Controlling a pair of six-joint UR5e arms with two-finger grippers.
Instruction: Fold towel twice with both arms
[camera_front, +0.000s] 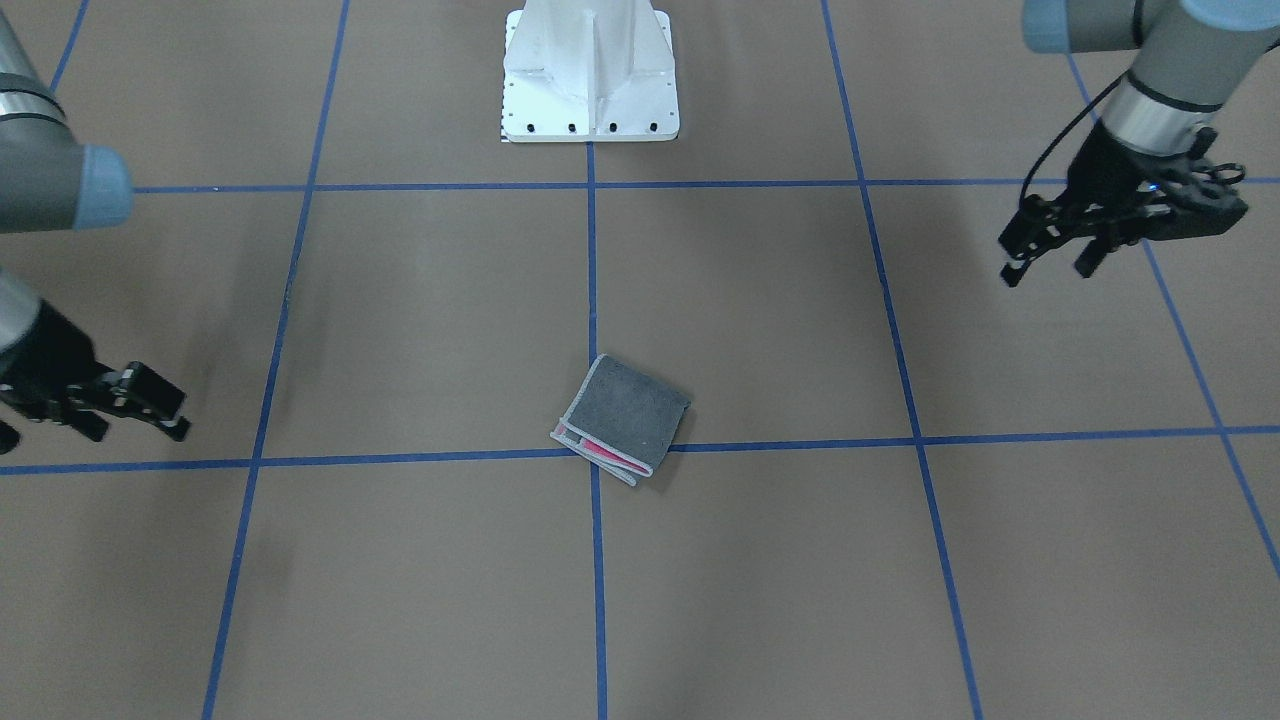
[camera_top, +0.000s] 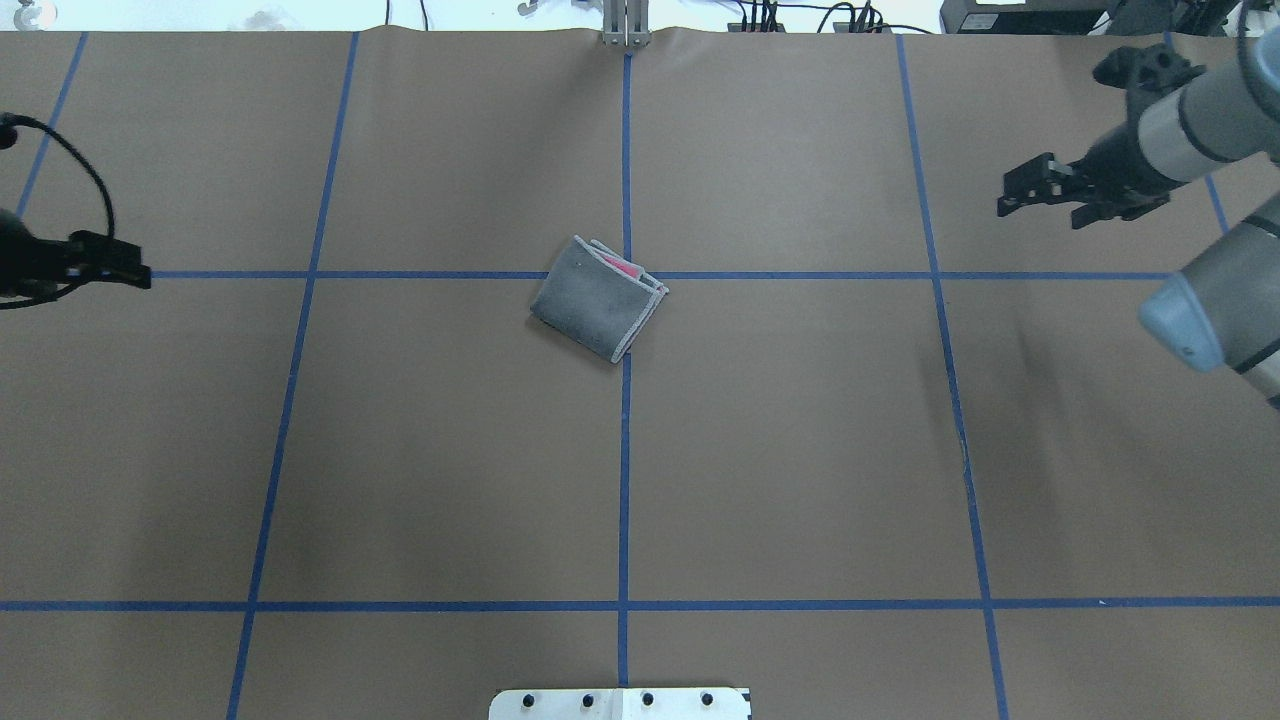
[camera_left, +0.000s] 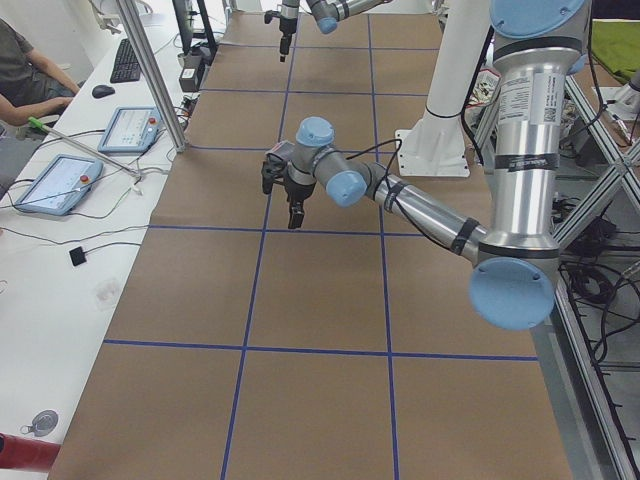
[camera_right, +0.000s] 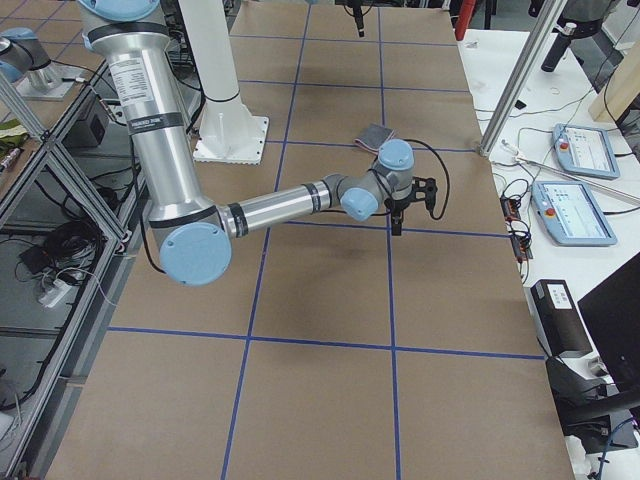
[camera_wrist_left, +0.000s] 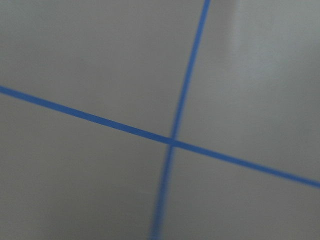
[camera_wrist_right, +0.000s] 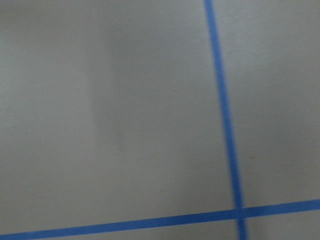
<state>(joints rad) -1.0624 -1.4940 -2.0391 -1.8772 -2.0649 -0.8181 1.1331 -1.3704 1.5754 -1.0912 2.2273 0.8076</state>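
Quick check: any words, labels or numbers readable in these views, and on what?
None fully readable.
Sticker on the left arm: print too small.
Label on the right arm: print too small.
Tablet screens: blurred.
Towel, table: no text.

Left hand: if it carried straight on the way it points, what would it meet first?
Most likely the bare table: seen from the side the left hand points down, and its wrist camera shows only brown paper and a blue tape crossing. The towel lies well off that line.
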